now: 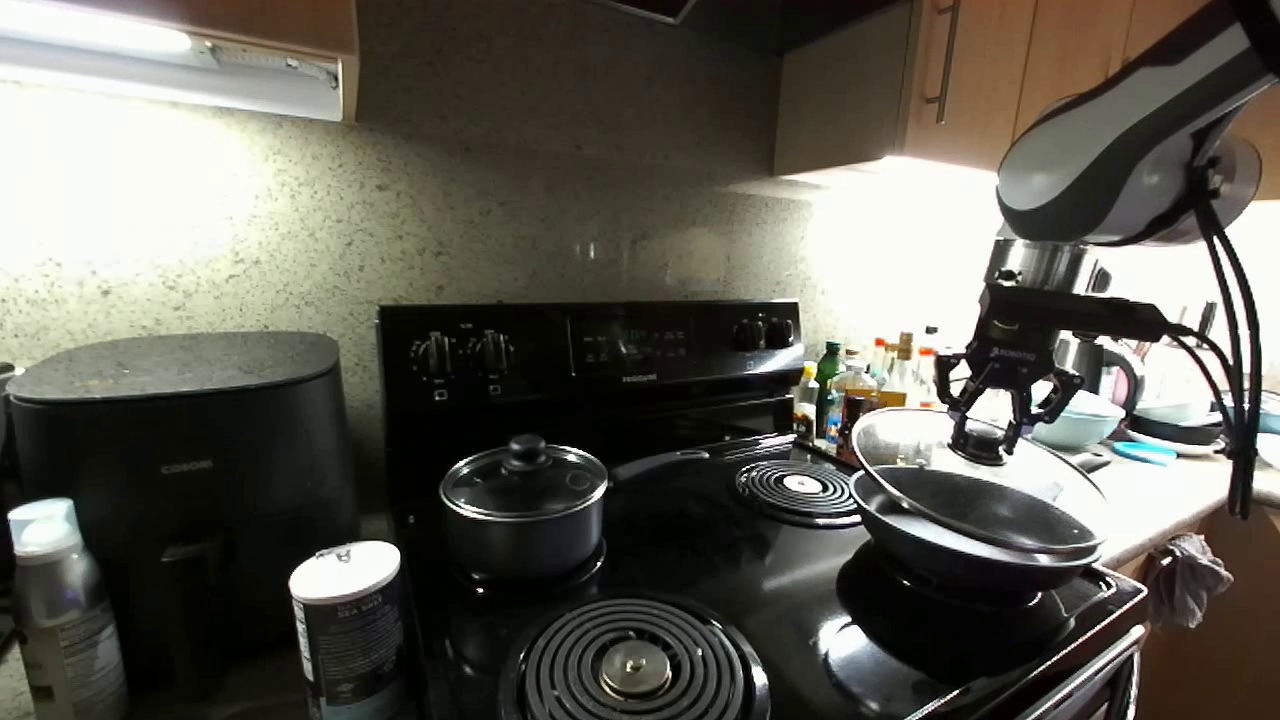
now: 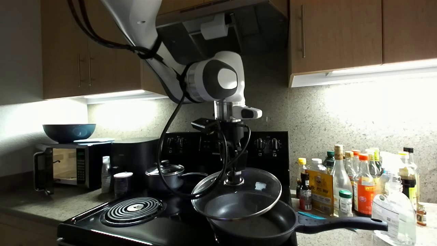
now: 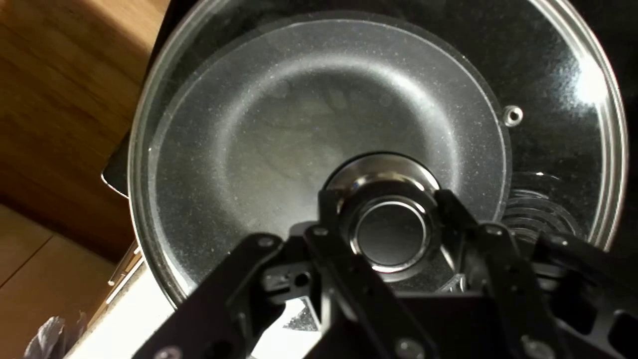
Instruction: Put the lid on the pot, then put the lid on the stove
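Note:
My gripper (image 3: pixel 388 204) is shut on the black knob of the lid (image 2: pixel 263 177), one finger on each side of it. This large glass lid with a steel rim hangs tilted over the pot (image 1: pixel 970 575), a wide black frying pan. In both exterior views the lid sits off centre from the pan, leaving part of its inside uncovered. Whether the lower rim touches the pan cannot be told. The pan stands on the stove (image 1: pixel 720 590), its long handle (image 2: pixel 341 223) pointing toward the bottles. Through the glass, the wrist view shows the pan's inside.
A smaller lidded pot (image 1: pixel 525 530) occupies a back burner. Coil burners (image 1: pixel 640 675) show bare beside it and behind the pan. Several bottles (image 2: pixel 362 188) crowd the counter near the pan handle. An air fryer (image 1: pixel 180 500) and a salt canister (image 1: pixel 350 630) flank the stove's far side.

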Robot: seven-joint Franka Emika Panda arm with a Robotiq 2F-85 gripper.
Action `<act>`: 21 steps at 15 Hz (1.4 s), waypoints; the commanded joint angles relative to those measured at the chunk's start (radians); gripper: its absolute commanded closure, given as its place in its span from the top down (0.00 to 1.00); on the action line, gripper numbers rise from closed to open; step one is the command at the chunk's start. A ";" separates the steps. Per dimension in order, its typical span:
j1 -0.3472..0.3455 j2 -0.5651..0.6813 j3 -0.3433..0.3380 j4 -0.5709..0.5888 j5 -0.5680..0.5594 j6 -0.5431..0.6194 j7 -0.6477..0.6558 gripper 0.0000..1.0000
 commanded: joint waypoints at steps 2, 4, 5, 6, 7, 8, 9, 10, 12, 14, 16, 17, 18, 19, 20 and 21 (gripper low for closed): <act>0.001 0.038 -0.011 0.029 -0.002 -0.062 0.002 0.25; 0.006 0.040 -0.012 0.003 -0.002 -0.032 0.000 0.25; 0.007 0.050 -0.014 0.003 -0.002 -0.032 0.000 0.50; 0.008 0.057 -0.015 0.003 -0.002 -0.032 0.000 0.50; 0.008 0.061 -0.015 0.003 -0.002 -0.032 0.000 0.50; 0.009 0.061 -0.016 0.007 0.000 -0.040 -0.006 0.25; 0.009 0.056 -0.017 0.010 0.006 -0.042 -0.011 0.25; 0.009 0.052 -0.018 0.012 0.010 -0.043 -0.014 0.25; 0.010 0.031 -0.018 0.006 -0.001 -0.039 -0.009 0.25; 0.011 0.016 -0.016 0.003 -0.007 -0.030 -0.001 0.25; 0.010 0.007 -0.016 0.008 0.007 -0.029 -0.002 0.25; 0.010 0.005 -0.016 0.018 0.016 -0.029 -0.002 0.25; 0.010 0.009 -0.017 0.032 0.025 -0.029 -0.005 0.25; 0.011 0.024 -0.018 0.058 0.050 -0.024 -0.009 0.25; 0.013 0.038 -0.018 0.079 0.068 -0.010 -0.007 0.25; 0.009 0.038 -0.015 0.041 0.027 -0.026 0.000 0.25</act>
